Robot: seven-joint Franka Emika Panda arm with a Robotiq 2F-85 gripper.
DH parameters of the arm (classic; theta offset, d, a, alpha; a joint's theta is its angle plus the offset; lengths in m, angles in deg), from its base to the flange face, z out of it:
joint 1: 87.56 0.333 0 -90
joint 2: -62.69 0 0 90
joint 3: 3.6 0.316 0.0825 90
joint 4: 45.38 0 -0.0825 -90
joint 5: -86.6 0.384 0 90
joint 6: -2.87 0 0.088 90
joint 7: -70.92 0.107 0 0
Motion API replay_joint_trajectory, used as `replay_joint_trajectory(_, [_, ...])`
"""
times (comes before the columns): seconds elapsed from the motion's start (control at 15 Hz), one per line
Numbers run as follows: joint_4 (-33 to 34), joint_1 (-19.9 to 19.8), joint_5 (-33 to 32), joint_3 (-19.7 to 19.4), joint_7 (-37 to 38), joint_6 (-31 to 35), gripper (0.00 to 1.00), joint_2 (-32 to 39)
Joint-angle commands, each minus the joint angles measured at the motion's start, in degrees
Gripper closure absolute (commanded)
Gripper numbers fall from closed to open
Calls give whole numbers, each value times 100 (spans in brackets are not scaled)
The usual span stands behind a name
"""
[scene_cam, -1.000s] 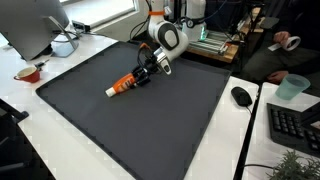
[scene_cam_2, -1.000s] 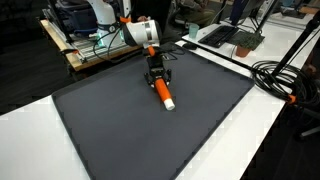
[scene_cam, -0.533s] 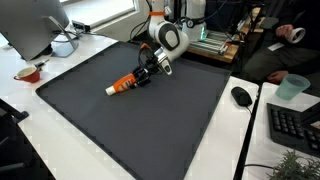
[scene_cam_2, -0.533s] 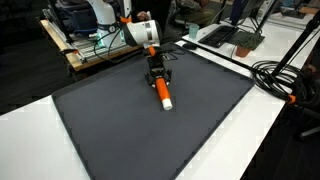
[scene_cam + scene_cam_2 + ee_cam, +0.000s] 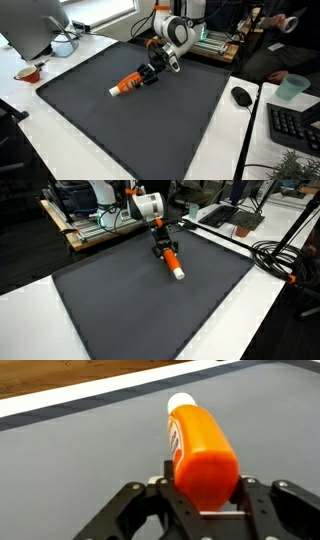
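An orange bottle with a white cap (image 5: 128, 83) lies tilted over the dark grey mat (image 5: 120, 130). It also shows in the other exterior view (image 5: 173, 264) and fills the wrist view (image 5: 198, 452). My gripper (image 5: 152, 73) is shut on the bottle's base end, cap pointing away from it. In an exterior view the gripper (image 5: 161, 250) sits near the mat's far edge. In the wrist view the black fingers (image 5: 205, 495) clamp both sides of the bottle.
A computer mouse (image 5: 241, 96), a keyboard (image 5: 295, 125) and a teal cup (image 5: 291, 88) sit on the white desk beside the mat. A red mug (image 5: 28, 73) and monitor (image 5: 30, 25) stand opposite. Cables (image 5: 280, 255) lie past the mat.
The gripper has closed on the bottle and risen a little. The bottle has shifted along and now sits slightly higher.
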Motion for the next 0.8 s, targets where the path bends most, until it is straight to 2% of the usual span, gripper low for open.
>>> replay_joint_trajectory(0.0, [-431,424,0,-476,180,257,79,-652])
replay_joint_trajectory(0.27, [-698,706,0,-762,363,588,79,-1264])
replay_joint_trajectory(0.47, [-880,754,0,-861,294,723,79,-1720])
replay_joint_trajectory(0.53, [-957,31,0,-226,74,627,79,-1896])
replay_joint_trajectory(0.67, [-1028,-192,8,-103,93,744,79,-2087])
replay_joint_trajectory(0.73, [-787,-236,5,63,138,587,54,-1692])
